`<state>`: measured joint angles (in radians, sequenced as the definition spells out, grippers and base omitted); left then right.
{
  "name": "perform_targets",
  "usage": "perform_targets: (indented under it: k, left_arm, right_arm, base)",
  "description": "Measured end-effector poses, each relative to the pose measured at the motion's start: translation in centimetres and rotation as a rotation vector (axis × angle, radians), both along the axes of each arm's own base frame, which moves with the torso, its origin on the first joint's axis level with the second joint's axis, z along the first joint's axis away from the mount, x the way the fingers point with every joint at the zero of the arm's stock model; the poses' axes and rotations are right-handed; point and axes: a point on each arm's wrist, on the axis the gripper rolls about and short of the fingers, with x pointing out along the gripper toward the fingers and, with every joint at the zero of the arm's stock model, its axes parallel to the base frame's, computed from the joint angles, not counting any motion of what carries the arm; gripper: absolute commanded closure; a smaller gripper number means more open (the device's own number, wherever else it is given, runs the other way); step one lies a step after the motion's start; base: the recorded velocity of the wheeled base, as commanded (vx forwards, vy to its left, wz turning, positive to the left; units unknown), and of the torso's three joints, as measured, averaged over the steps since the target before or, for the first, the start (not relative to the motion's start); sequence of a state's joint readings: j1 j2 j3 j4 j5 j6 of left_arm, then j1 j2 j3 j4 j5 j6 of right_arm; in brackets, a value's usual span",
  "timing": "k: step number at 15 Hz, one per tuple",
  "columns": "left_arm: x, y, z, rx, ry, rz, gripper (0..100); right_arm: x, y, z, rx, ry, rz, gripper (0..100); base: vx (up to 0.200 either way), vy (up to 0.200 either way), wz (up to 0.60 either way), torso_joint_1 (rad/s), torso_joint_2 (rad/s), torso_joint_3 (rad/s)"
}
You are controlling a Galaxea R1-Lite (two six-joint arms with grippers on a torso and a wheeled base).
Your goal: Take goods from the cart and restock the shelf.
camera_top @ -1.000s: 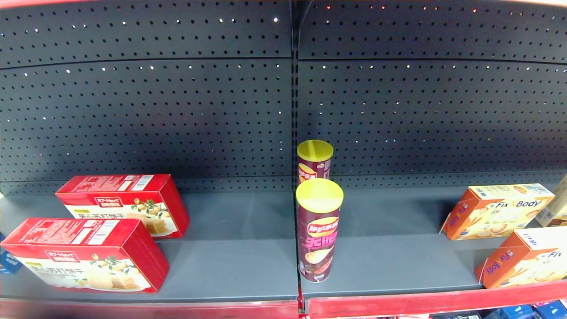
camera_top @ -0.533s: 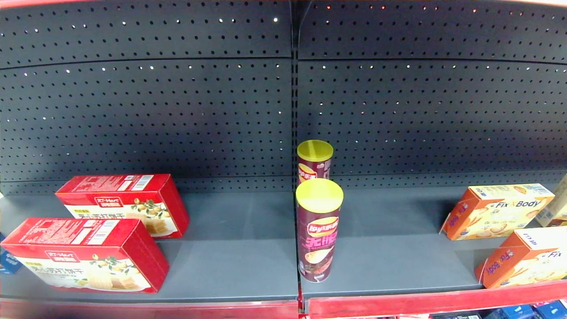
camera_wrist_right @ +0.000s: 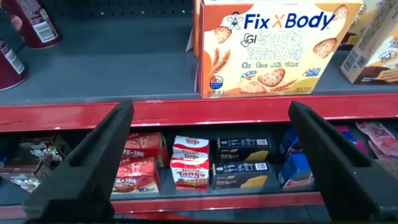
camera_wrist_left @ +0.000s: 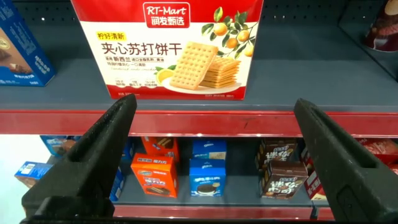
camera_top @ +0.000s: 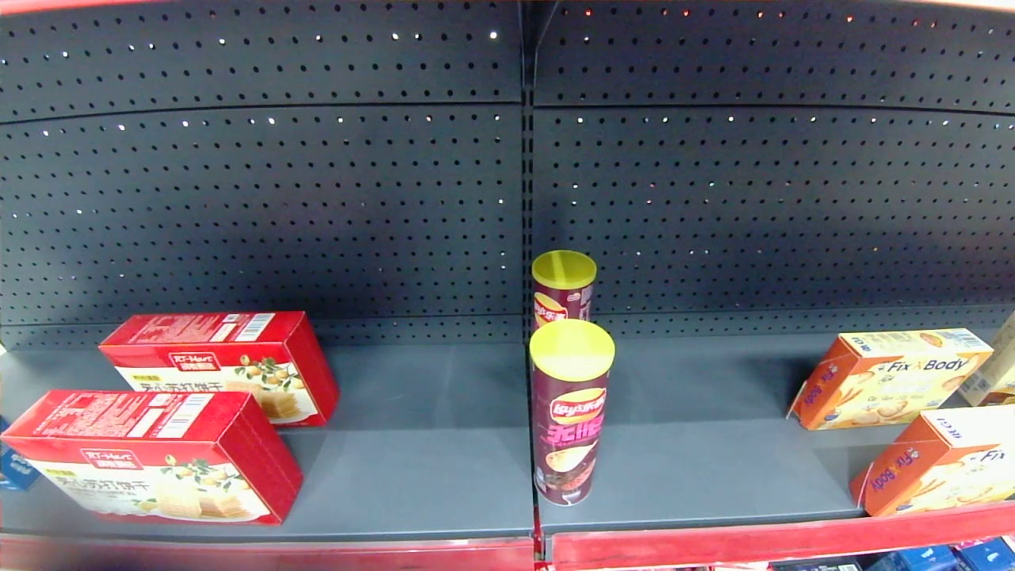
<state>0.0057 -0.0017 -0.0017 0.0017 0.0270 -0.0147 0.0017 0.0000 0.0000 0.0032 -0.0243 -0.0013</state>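
Two red cracker boxes (camera_top: 162,456) (camera_top: 230,361) lie on the left of the grey shelf (camera_top: 428,444). At its centre stand two maroon chip cans with yellow lids (camera_top: 569,408) (camera_top: 563,287), one behind the other. Orange biscuit boxes (camera_top: 888,377) (camera_top: 940,468) sit on the right. My left gripper (camera_wrist_left: 216,102) hangs open and empty just outside the red shelf lip (camera_wrist_left: 199,121), facing a red cracker box (camera_wrist_left: 166,46). My right gripper (camera_wrist_right: 211,107) is likewise open and empty before an orange biscuit box (camera_wrist_right: 277,46), with the chip cans (camera_wrist_right: 34,22) off to one side.
A dark perforated back panel (camera_top: 317,198) closes the shelf behind. The lower shelf holds small snack packs (camera_wrist_left: 205,174) (camera_wrist_right: 189,162). A blue box (camera_wrist_left: 22,50) sits beside the cracker box. Bare shelf floor lies between the cans and the boxes on either side (camera_top: 698,428).
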Motion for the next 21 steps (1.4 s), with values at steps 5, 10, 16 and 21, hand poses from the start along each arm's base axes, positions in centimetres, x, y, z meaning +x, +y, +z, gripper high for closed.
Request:
perform_targets:
  k: [5,10,16,21]
  left_arm:
    - [0.0,0.0,0.0,-0.002,0.0,0.0,0]
    - [0.0,0.0,0.0,-0.002,0.001,0.001,0]
    - [0.0,0.0,0.01,-0.001,0.0,0.0,0]
    - [0.01,0.01,-0.02,0.005,0.001,0.002,0]
  right_arm:
    - [0.0,0.0,0.0,0.0,0.0,0.0,0]
    - [0.0,0.01,0.0,-0.001,0.0,0.0,0]
    - [0.0,0.01,0.0,-0.001,0.0,0.004,0]
    - [0.0,0.01,0.01,-0.001,-0.002,0.003,0]
  base:
    - [0.0,0.0,0.12,0.001,0.0,0.002]
    - [0.0,0.0,0.12,0.0,0.0,0.001]
    - [0.0,0.0,0.0,0.0,0.0,0.0]
    - [0.0,0.0,0.0,0.0,0.0,0.0]
